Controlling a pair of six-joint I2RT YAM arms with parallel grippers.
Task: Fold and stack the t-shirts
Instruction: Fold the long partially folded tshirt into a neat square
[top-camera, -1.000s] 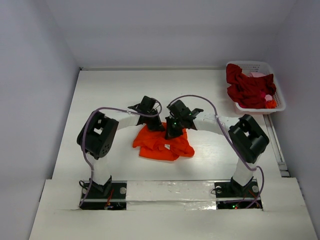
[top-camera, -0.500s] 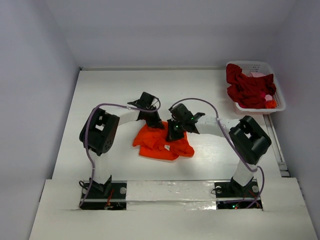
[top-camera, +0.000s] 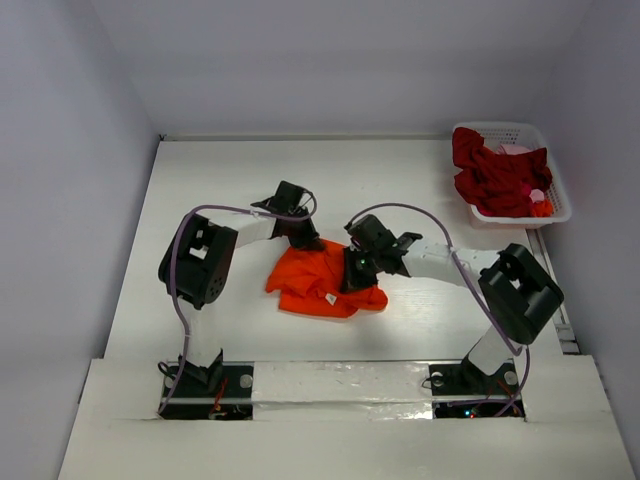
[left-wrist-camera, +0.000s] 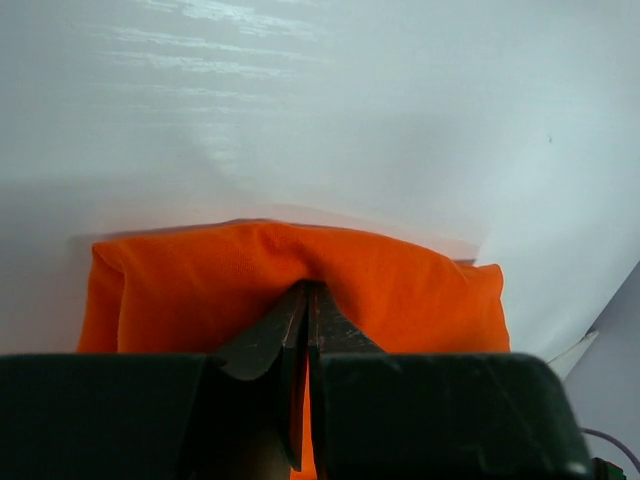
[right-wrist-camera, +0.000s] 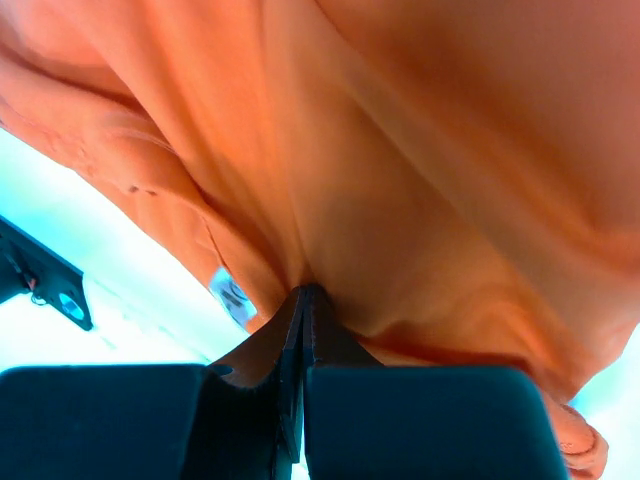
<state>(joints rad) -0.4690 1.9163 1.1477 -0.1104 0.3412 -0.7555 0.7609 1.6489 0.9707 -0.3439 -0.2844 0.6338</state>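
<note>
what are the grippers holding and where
Both pinch the orange shirt: left gripper at its far edge, right gripper at a fold on its right side.

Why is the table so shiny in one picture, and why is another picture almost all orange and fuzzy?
Left wrist view: light glares off the white table in bright streaks, while the orange t-shirt looks sharp. Right wrist view: the camera is very close to the shirt, so orange fills the frame and looks soft, and the table behind is washed out. Top view: even light, faint shadows.
</note>
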